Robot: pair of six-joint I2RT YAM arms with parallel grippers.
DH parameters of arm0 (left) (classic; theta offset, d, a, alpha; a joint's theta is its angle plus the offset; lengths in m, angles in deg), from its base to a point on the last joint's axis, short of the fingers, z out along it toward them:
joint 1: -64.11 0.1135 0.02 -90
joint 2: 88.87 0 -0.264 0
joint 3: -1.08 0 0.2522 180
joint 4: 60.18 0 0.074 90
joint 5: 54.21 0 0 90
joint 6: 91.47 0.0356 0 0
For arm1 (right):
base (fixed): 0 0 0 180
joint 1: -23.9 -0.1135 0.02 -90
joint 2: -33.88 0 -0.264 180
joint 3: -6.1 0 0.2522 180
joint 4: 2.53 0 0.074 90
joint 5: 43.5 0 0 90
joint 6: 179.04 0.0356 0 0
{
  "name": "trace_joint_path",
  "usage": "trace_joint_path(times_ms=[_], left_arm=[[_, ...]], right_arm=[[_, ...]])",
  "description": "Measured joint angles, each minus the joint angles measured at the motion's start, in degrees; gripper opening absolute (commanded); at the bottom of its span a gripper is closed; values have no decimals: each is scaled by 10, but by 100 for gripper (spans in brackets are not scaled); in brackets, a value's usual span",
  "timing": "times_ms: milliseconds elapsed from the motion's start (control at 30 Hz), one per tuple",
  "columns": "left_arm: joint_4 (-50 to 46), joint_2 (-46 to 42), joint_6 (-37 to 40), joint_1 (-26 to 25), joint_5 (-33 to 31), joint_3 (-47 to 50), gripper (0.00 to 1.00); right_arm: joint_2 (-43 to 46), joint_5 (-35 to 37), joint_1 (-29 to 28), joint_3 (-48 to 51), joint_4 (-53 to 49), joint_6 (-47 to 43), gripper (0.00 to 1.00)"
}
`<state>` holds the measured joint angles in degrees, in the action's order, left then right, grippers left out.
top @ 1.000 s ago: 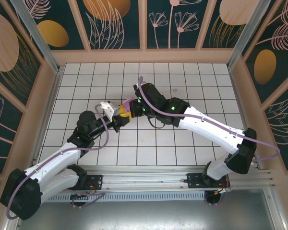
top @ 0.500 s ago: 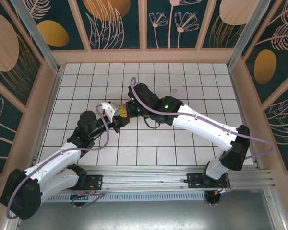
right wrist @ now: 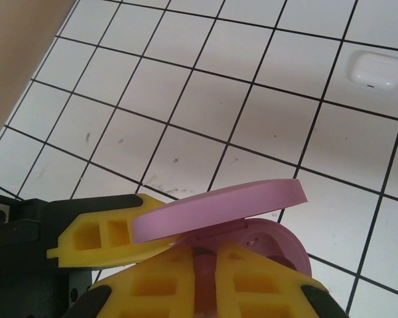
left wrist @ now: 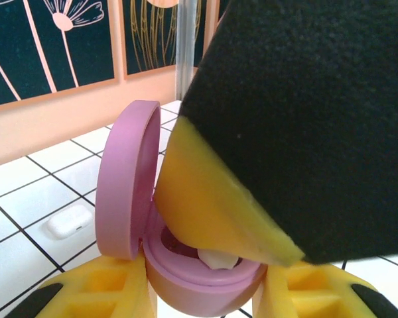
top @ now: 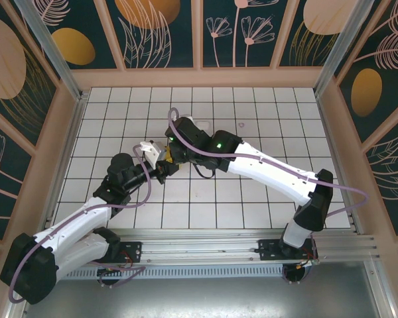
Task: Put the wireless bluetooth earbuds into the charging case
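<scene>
One small white plastic earbud (left wrist: 217, 258) sits inside the round purple hinged charging case (left wrist: 123, 179), lid raised, which the left gripper (left wrist: 205, 295) clamps by its base. The right gripper (right wrist: 209, 265) reaches into the case; whether its near-closed jaws pinch anything cannot be told. Seating appears to be the step in hand. Next move: release, then lift clear of the lid.

Case well: the small white plastic piece (left wrist: 217, 258) in the purple round hinged plastic case (left wrist: 192, 281) is half covered by a yellow finger (left wrist: 212, 199) of the right gripper (right wrist: 207, 262); its shape is unclear.
Right wrist view: the right gripper's fingers hide part of the case interior.
Bottom edge, left wrist view: crops the left gripper (left wrist: 209, 295).
</scene>
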<state>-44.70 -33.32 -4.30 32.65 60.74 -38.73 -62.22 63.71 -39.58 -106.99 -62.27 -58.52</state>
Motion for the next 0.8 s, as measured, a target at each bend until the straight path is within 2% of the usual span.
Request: trace_joint_path(times_ms=[367, 800], left_arm=[[-8, -7, 5, 0, -1, 0, 22], [-10, -9, 7, 0, -4, 0, 22]], right_arm=[[-15, 6, -2, -17, -24, 7, 27], [-1, -14, 8, 4, -7, 27, 34]])
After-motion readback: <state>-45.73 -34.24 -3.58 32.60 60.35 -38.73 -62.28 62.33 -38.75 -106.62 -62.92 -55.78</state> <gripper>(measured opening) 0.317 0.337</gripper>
